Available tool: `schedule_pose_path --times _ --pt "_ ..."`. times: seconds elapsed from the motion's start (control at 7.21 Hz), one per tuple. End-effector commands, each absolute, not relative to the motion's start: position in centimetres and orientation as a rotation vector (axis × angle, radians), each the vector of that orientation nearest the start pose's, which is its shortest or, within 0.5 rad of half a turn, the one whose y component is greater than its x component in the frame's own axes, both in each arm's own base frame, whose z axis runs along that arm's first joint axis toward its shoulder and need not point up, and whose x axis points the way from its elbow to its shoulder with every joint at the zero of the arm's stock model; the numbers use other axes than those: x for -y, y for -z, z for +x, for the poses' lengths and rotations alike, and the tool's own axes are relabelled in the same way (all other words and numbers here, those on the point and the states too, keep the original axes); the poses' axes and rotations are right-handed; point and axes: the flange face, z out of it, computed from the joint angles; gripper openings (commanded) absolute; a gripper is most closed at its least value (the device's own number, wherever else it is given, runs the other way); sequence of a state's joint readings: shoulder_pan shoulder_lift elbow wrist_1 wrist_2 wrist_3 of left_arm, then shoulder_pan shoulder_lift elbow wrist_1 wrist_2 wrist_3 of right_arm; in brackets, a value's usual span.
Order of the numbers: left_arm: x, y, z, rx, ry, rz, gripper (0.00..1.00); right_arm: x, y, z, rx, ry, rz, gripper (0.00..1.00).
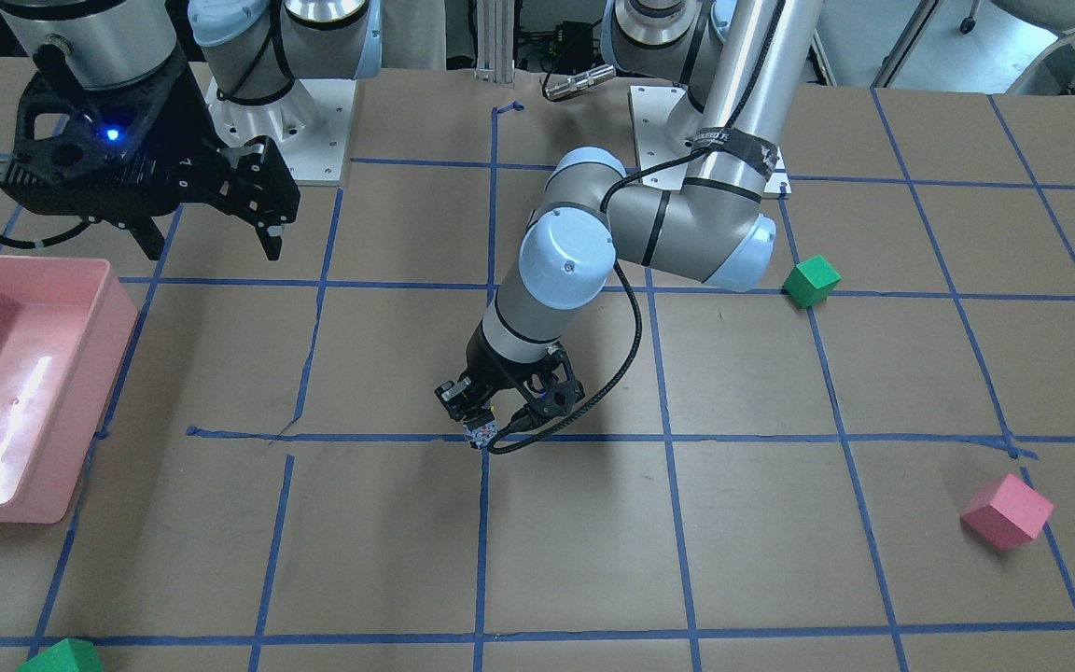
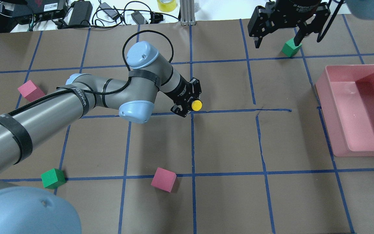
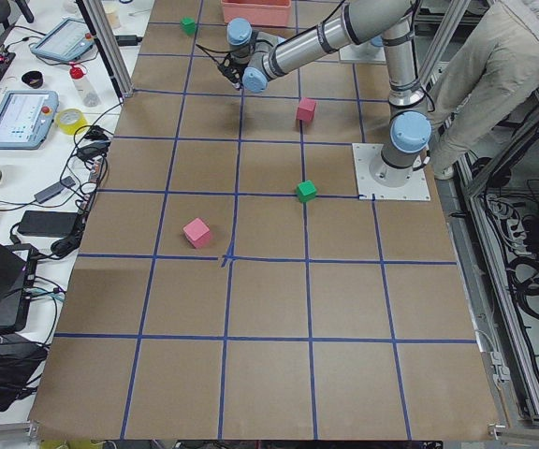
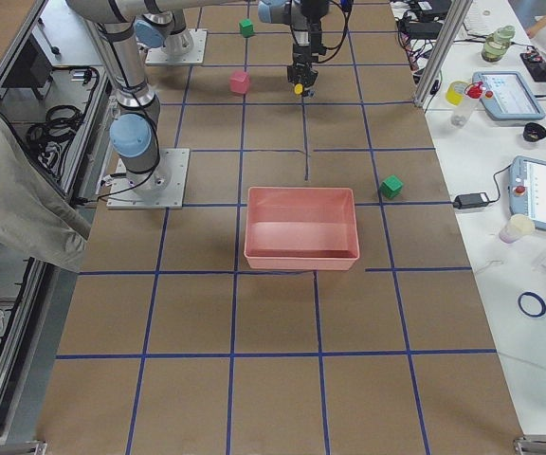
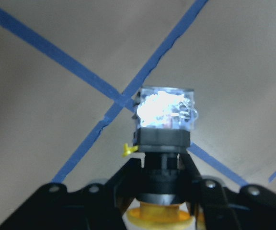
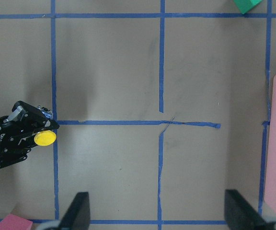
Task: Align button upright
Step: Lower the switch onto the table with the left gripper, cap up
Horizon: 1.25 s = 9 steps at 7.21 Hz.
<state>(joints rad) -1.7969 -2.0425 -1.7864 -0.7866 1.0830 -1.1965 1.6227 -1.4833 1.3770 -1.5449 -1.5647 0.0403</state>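
Observation:
The button (image 2: 196,105) has a round yellow cap on a black body with a clear, shiny base (image 5: 166,110). My left gripper (image 2: 190,109) is shut on its black body near the middle of the table, over a crossing of blue tape lines. In the overhead view the yellow cap faces up. The front view shows the base end (image 1: 481,434) low by the paper; I cannot tell whether it touches. The right wrist view shows the cap (image 6: 45,138) too. My right gripper (image 2: 289,35) is open and empty, high at the far right.
A pink bin (image 2: 323,84) stands at the right edge. A green cube (image 2: 291,47) lies beyond my right gripper. Pink cubes (image 2: 30,91) (image 2: 163,179) and a green cube (image 2: 53,178) lie on the left and near side. Blue tape grids the brown paper.

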Motion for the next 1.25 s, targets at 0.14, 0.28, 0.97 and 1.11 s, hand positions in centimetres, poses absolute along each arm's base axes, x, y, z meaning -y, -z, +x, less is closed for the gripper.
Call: schedule_pose_path --times 0.14,0.28,0.97,1.11 --pt "54.0 -18.4 -28.5 -2.941 -0.859 -1.950 0.00 52.6 -53.3 16.2 -3.130 0.112 -0.020 1.00" --pt "53.3 -17.8 -28.8 -2.928 -0.971 -1.966 0.00 52.6 -53.3 16.2 -3.130 0.112 -0.020 1.00" --pt "52.5 -16.0 -26.8 -2.851 -1.222 -2.066 0.00 52.5 -53.1 16.2 -3.131 0.093 -0.017 1.00" --pt "52.5 -15.8 -26.8 -2.839 -1.227 -2.073 0.00 52.5 -53.0 16.2 -3.132 0.084 -0.017 1.00"
